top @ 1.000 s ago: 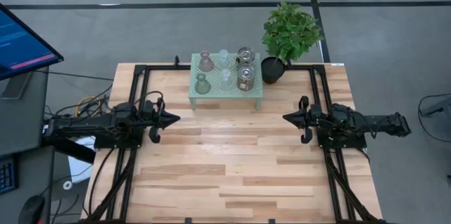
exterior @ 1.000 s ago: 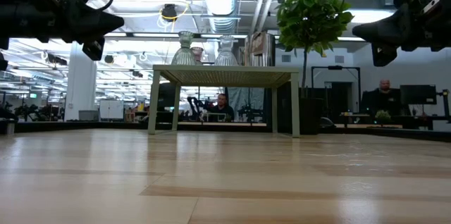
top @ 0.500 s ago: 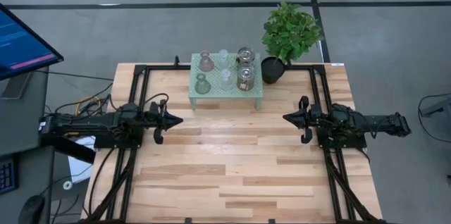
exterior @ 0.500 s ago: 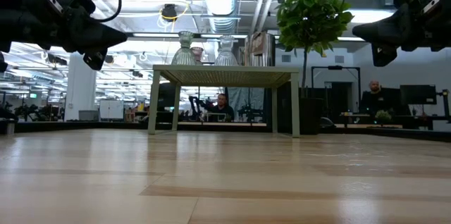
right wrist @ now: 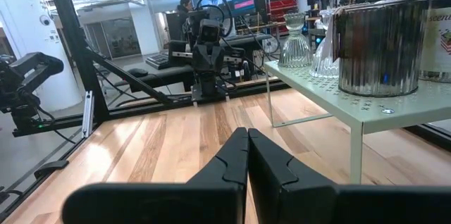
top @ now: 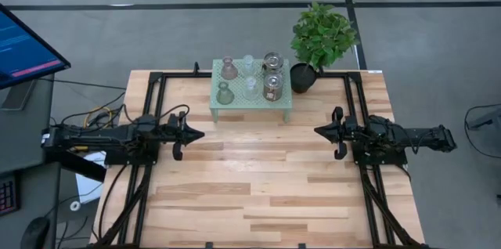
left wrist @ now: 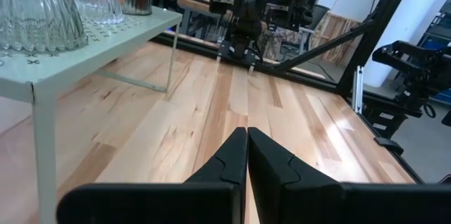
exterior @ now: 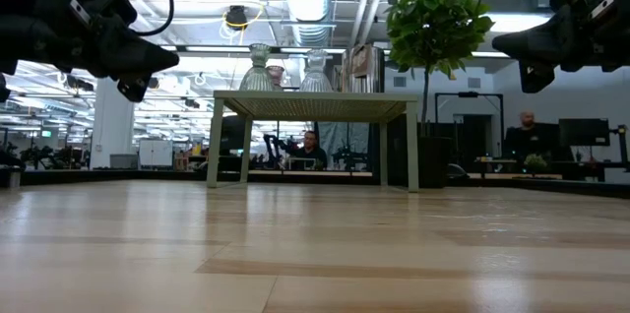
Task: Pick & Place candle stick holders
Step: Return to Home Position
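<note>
From above, all six holders [top: 250, 87] sit on the stand [top: 239, 106] at 12 o'clock, left gripper [top: 192, 133] at 9, right gripper [top: 319, 131] at 3; from low down both hang in the air; each wrist view shows fingers [left wrist: 227, 164] closed on nothing, so the job looks only just begun.

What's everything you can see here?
pink holder: one, pinkish glass, stand's left end
green holder: one, greenish glass, stand's left end
clear holders: two, see-through glass, stand's middle
silver holders: two, shiny silver, stand's right end
stand: one, mint green, table's far side
plant: one, green, black pot, right of stand
table: one, pale wood
screen: one, blue-lit, left of table
people: two, in room behind
left gripper: black, fingers shut, over table's left
right gripper: black, fingers shut, over table's right
</note>
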`<action>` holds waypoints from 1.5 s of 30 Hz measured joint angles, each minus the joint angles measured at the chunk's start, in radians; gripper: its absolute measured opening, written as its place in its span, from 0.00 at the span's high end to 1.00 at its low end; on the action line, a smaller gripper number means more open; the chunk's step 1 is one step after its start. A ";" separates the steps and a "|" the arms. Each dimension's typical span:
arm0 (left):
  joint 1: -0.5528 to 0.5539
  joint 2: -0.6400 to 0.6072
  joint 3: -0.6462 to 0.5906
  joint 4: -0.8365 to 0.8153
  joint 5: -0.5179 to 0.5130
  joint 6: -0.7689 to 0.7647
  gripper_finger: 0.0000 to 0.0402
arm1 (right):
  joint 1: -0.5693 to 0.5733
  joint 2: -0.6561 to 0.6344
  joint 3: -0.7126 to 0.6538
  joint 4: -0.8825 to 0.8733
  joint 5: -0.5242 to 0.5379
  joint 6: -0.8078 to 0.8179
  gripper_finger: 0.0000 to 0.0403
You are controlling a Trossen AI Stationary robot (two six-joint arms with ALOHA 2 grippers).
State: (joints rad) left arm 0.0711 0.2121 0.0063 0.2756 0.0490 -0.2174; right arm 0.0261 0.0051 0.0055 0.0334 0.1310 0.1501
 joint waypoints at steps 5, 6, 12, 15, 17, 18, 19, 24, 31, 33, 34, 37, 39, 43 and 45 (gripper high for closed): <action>0.000 0.020 0.000 0.003 0.000 0.000 0.97 | 0.000 0.000 0.000 0.000 0.000 0.000 1.00; 0.000 0.023 0.000 0.002 0.000 0.000 0.97 | 0.000 0.000 0.000 0.000 0.000 0.000 1.00; 0.000 0.048 0.000 0.003 0.000 0.000 0.97 | 0.000 0.000 0.000 0.000 0.000 0.000 1.00; 0.000 0.062 0.000 0.003 0.000 0.000 0.97 | 0.000 0.000 0.000 0.000 0.000 0.000 1.00; 0.000 0.072 0.000 0.003 0.000 0.000 0.97 | 0.000 0.000 0.000 0.000 0.000 0.000 1.00; 0.000 0.076 0.000 0.003 0.000 0.000 0.97 | 0.000 0.000 0.000 0.000 0.000 0.000 1.00; 0.000 0.080 0.000 0.003 0.000 0.000 0.97 | 0.000 0.000 0.000 0.000 0.000 0.000 1.00; 0.000 0.098 0.000 0.003 0.000 0.000 0.97 | 0.000 0.000 0.000 0.000 0.000 0.000 1.00; 0.000 0.112 0.000 0.003 0.000 0.000 0.97 | 0.000 0.000 0.000 0.000 0.000 0.000 1.00; 0.000 0.112 0.000 0.003 0.000 0.000 0.97 | 0.000 0.000 0.000 0.000 0.000 0.000 1.00; 0.000 0.112 0.000 0.003 0.000 0.000 0.97 | 0.000 0.000 0.000 0.000 0.000 0.000 1.00; 0.000 0.112 0.000 0.003 0.000 0.000 0.97 | 0.000 0.000 0.000 0.000 0.000 0.000 1.00; 0.000 0.112 0.000 0.003 0.000 0.000 0.97 | 0.000 0.000 0.000 0.000 0.000 0.000 1.00; 0.000 0.112 0.000 0.003 0.000 0.000 0.97 | 0.000 0.000 0.000 0.000 0.000 0.000 1.00; 0.000 0.112 0.000 0.003 0.000 0.000 0.97 | 0.000 0.000 0.000 0.000 0.000 0.000 1.00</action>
State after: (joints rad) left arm 0.0715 0.3237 0.0063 0.2790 0.0487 -0.2173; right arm 0.0261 0.0051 0.0055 0.0334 0.1310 0.1500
